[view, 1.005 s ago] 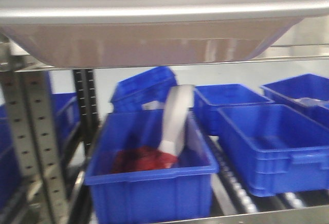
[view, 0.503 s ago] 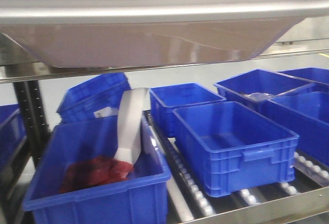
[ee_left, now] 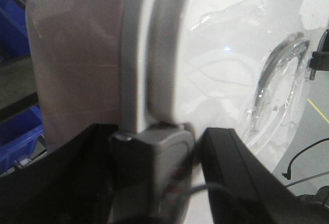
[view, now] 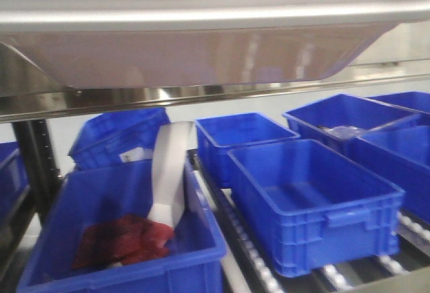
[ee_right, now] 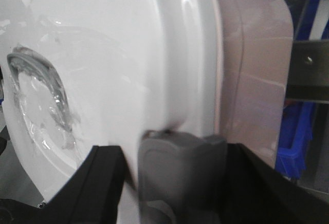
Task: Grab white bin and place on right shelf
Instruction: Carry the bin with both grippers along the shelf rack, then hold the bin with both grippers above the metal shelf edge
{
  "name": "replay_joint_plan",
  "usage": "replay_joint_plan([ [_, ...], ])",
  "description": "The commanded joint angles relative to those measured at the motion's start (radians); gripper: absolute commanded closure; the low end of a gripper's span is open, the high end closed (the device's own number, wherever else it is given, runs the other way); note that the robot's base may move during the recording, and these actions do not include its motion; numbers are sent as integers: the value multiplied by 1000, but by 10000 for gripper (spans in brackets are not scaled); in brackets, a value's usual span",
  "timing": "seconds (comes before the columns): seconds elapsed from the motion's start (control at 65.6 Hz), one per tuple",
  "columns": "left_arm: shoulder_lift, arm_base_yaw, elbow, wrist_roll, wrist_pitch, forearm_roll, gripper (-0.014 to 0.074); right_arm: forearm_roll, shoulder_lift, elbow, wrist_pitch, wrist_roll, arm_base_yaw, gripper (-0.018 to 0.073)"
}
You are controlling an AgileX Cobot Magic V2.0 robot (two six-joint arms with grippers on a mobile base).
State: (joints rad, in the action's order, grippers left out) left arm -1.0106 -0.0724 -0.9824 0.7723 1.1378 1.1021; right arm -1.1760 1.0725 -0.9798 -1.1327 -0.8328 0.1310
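Observation:
The white bin (view: 201, 51) fills the top of the front view, its pinkish body hanging just above the shiny front rail of the right shelf (view: 201, 95). In the left wrist view the bin (ee_left: 82, 64) stands on edge, pale lid to the right. My left gripper (ee_left: 154, 149) is shut on the grey latch at its rim. The right wrist view shows the bin (ee_right: 252, 75) mirrored, with my right gripper (ee_right: 180, 157) shut on the grey latch on that end. Both black finger pairs press the latches from either side.
Below the rail, several blue crates sit on roller tracks: a near one (view: 127, 239) holding red cloth and a white strip, and a hollow one (view: 316, 205) at the right. A dark perforated upright (view: 30, 152) stands at the left. The steel rail (ee_right: 308, 70) lies beside the bin's right end.
The shelf and crates have slid left across the front view, and the rail now shows broader under the bin. The bin keeps its place in the view, still held at both ends.

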Motion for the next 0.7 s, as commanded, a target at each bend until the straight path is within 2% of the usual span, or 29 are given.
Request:
replay_joint_plan([
  [0.0,20,21,-29,15,88,181,408,-191,-26,-31,-134,-2,-16,191],
  [0.686,20,21,-29,15,88,181,408,-191,-26,-31,-134,-2,-16,191],
])
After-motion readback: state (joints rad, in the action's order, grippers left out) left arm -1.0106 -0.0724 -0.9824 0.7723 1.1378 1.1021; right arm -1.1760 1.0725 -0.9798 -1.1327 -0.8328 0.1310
